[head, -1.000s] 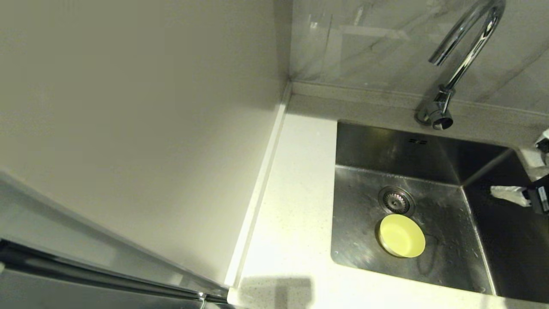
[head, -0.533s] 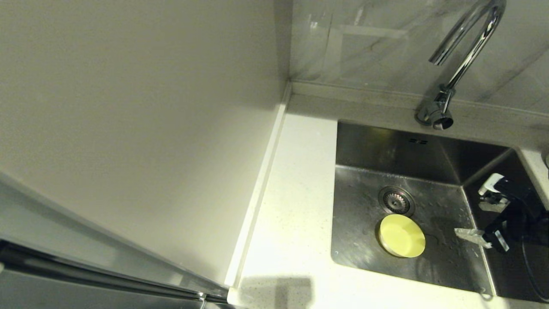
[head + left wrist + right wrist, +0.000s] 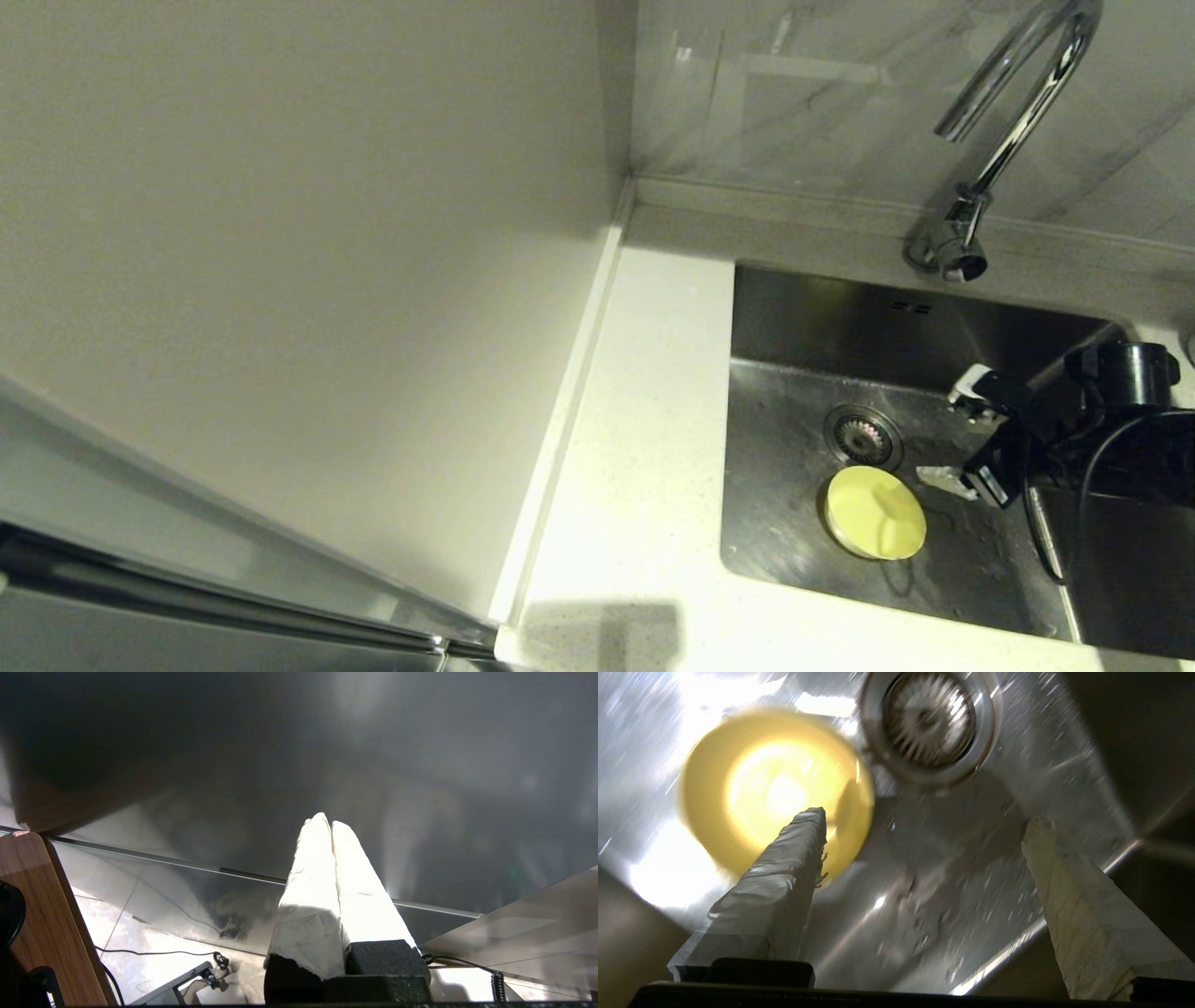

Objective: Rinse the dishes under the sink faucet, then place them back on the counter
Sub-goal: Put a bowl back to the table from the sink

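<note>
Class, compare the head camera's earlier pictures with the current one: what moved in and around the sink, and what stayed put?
The right gripper came in from the right edge over the sink, toward the yellow bowl, jaws open and holding nothing. The bowl, drain and faucet stayed in place.

Plain cream wall (image 3: 308, 233), grey marbled tiles (image 3: 822, 103) (glossy), wooden furniture (image 3: 51, 914)
</note>
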Tool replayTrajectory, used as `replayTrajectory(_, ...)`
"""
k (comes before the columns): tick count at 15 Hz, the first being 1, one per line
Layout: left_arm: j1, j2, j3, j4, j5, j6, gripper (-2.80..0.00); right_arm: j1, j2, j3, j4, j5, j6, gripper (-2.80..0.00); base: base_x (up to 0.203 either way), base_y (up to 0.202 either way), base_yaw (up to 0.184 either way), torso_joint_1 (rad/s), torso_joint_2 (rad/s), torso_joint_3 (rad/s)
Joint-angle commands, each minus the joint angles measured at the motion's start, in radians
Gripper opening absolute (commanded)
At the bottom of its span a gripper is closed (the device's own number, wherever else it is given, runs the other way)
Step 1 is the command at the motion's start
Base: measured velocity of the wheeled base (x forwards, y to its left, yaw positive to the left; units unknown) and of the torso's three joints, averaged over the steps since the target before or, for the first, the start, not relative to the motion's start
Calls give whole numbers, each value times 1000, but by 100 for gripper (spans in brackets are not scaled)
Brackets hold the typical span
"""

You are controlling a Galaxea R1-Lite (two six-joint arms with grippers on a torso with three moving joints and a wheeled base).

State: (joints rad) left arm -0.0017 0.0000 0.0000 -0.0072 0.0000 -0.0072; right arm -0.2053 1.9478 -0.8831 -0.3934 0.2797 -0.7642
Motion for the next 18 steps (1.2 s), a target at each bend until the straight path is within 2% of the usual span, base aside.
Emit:
replayTrajectory(1, 0, 0, 3, 0, 0, 0, -280, 38, 86, -26, -76, -32, 45, 0, 0, 0, 0, 0, 0, 0)
replayTrajectory(10, 0, 0, 3, 0, 0, 0, -280, 46, 133, -24, -81, -89, 47, 0, 0, 0, 0, 0, 0, 0)
replayTrajectory(15, 0, 0, 3, 0, 0, 0, -280, 44, 174, -20, -65, -93, -29, 0, 0, 0, 0, 0, 0, 0)
replayTrajectory(18, 0, 0, 3, 0, 0, 0, -280, 46, 195, -26, -10, -117, -36, 0, 0, 0, 0, 0, 0, 0)
